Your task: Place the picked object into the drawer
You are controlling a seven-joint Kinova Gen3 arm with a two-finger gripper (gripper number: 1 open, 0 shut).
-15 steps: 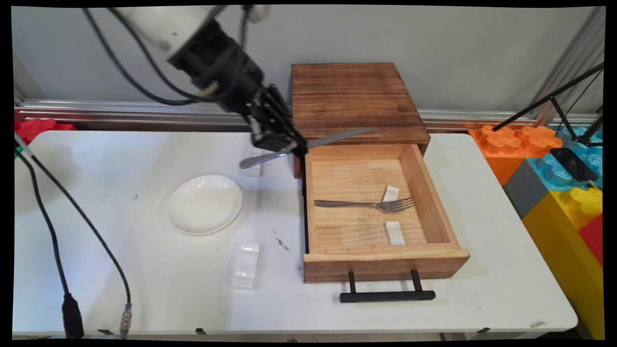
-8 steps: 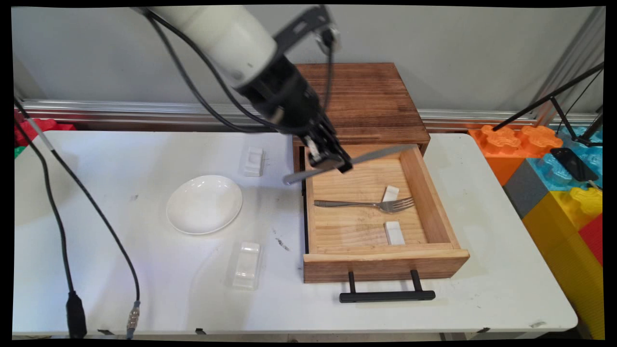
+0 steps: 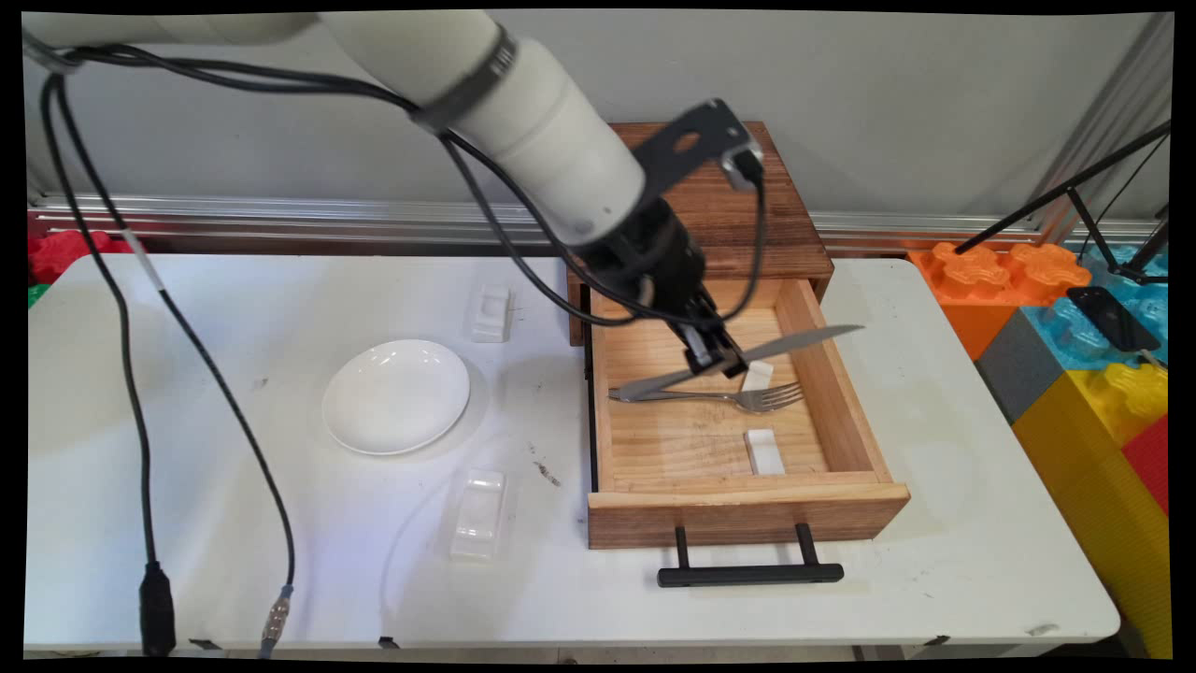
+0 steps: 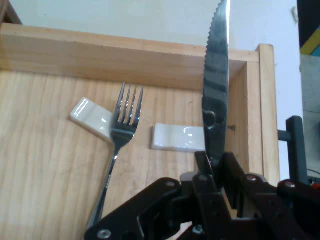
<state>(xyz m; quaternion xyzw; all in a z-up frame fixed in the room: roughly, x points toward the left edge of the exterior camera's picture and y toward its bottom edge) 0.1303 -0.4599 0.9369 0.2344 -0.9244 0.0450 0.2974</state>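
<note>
Presently listed, largest first: white table [image 3: 841,598]; dark wooden cabinet [image 3: 747,206] at its far edge, its pale drawer [image 3: 747,509] pulled open toward the near side, black handle [image 3: 750,574] in front. White plate [image 3: 396,395] left of the drawer. Gripper [image 3: 715,360] above the drawer's rear half, clamped on a serrated knife [image 3: 794,341] at mid-length, blade reaching over the drawer's right wall. Fork [image 3: 710,396] flat inside, tines beside one of two white rests [image 3: 758,375]. Two more rests [image 3: 478,514] on the table.
</note>
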